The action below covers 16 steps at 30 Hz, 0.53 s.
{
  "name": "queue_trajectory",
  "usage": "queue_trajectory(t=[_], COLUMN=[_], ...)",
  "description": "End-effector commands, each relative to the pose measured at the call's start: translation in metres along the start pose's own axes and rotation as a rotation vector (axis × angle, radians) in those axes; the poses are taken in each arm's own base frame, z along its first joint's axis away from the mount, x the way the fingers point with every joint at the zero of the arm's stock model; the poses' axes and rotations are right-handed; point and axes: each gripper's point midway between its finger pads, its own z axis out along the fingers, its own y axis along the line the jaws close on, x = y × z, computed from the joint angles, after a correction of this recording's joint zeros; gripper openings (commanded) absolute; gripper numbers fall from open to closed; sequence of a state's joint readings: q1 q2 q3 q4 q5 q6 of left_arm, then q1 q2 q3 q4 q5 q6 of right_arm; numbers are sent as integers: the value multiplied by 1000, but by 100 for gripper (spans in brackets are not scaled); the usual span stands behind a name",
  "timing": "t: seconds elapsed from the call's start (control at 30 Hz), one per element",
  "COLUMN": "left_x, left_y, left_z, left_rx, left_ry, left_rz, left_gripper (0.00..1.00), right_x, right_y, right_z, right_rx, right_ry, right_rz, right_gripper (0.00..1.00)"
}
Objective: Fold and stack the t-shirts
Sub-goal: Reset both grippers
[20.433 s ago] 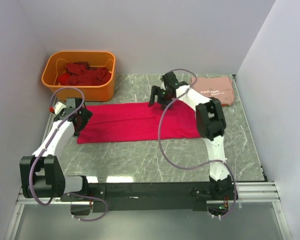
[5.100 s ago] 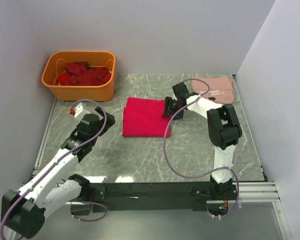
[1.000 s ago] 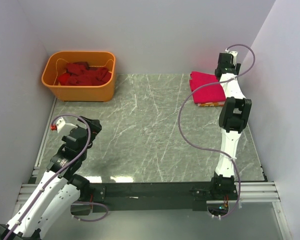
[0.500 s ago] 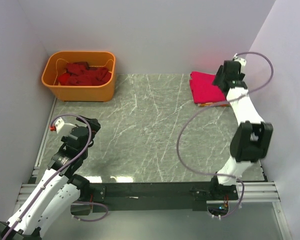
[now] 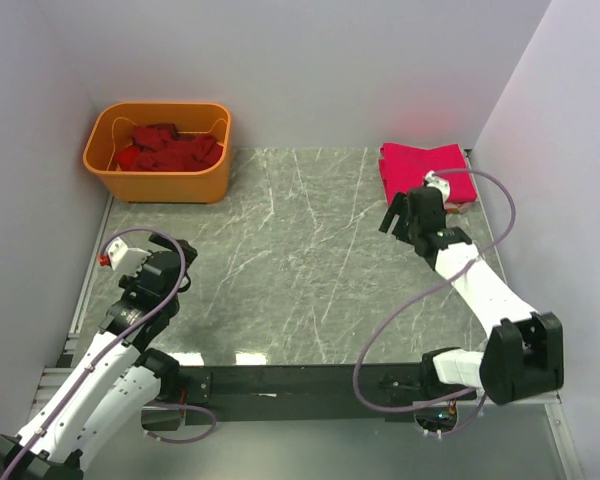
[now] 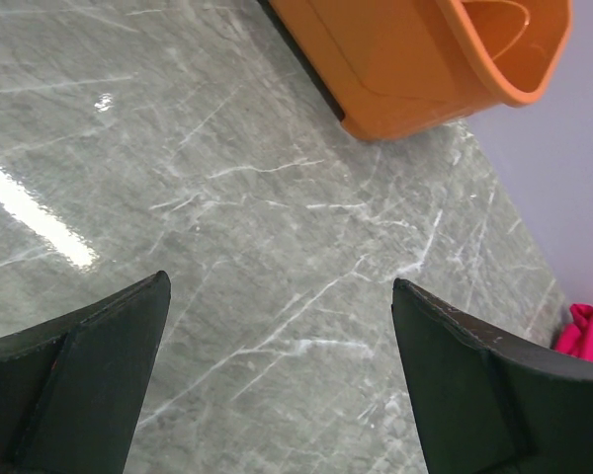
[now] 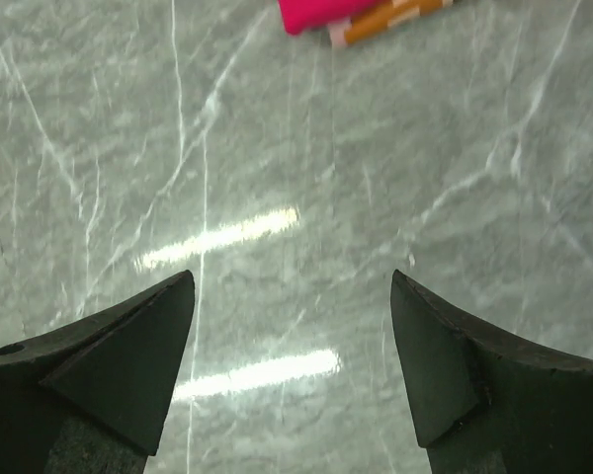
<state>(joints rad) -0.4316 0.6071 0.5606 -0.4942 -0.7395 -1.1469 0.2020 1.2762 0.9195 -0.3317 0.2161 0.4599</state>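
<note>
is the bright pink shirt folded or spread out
Folded: the crimson-pink t-shirt lies as a compact rectangle, with no sleeves showing.

The grey marble tabletop (image 5: pixel 300 250) lies open across its whole middle, with room for a gripper to pass. The orange plastic tub (image 5: pixel 160 186) blocks the far left corner, the folded crimson-pink t-shirt (image 5: pixel 420 165) fills the far right one, and pale walls (image 5: pixel 30 180) hem both sides.

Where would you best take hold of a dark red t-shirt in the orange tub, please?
Pinch a raised fold on top of the dark red t-shirts, coming straight down: they lie crumpled in a heap, and the walls of the orange tub block any approach from the side. The open left gripper is the nearer one.
</note>
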Motion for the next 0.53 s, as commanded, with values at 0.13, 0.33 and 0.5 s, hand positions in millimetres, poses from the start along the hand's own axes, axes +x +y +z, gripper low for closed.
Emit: queue_trajectory(t=[0.13, 0.33, 0.5], left_x=[-9, -4, -5], left_y=[-6, -7, -20], left_z=[-3, 0, 2], left_rx=[-2, -8, 15], left_ry=[-17, 3, 9], left_rz=[-4, 29, 33], left_gripper=[99, 100, 99], right_x=[-40, -42, -42], right_y=[16, 13, 13], right_z=[-41, -51, -54], right_rx=[-115, -135, -145], right_ry=[-198, -238, -258], right_rz=[100, 113, 132], right_gripper=[87, 87, 88])
